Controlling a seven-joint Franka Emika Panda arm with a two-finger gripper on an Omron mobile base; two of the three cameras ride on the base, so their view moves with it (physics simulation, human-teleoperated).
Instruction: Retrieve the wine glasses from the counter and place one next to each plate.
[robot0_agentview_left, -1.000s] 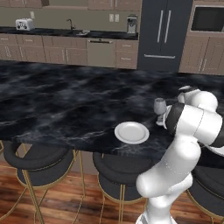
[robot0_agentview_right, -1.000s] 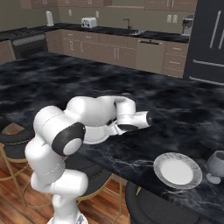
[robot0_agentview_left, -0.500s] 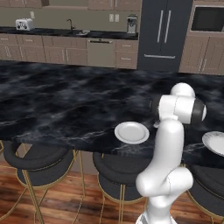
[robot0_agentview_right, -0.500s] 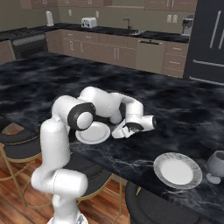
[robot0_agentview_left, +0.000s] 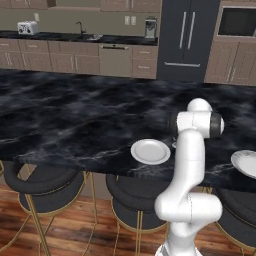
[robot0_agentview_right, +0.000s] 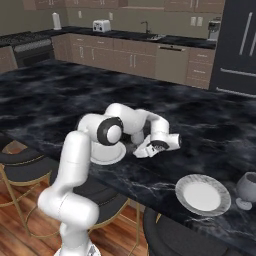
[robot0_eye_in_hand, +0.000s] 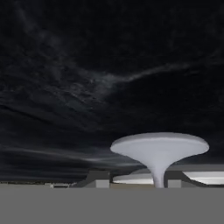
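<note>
Wine glass (robot0_eye_in_hand: 159, 148) sat between the gripper (robot0_eye_in_hand: 136, 178) fingertips (robot0_eye_in_hand: 175, 178). In the hand view only its round flat foot and thin stem showed. Long axis ran 6 to 12 o'clock in that view, foot at the 12 end and stem narrowing toward 6; the bowl was out of frame. The foot lay over the black marble island (robot0_eye_in_hand: 87, 65). Fingers were spread wider than the stem. The stem sat nearer the 3 o'clock finger, and contact there could not be told. A pale plate (robot0_eye_in_hand: 210, 177) rim showed behind the stem toward 3 o'clock.

In the right base view the gripper (robot0_agentview_right: 141, 150) hung low over the island (robot0_agentview_right: 60, 100), just beside the plate (robot0_agentview_right: 107, 155) at its 3 o'clock. The glass itself was too hidden there to make out.

The second wine glass (robot0_agentview_right: 248, 187) stood upright, foot down and bowl mouth up, just at 3 o'clock of the second plate (robot0_agentview_right: 202, 195), near the island's front edge.

In the left base view the plate (robot0_agentview_left: 150, 151) lay at 9 o'clock of the arm and the second plate (robot0_agentview_left: 246, 162) at its 3 o'clock.
</note>
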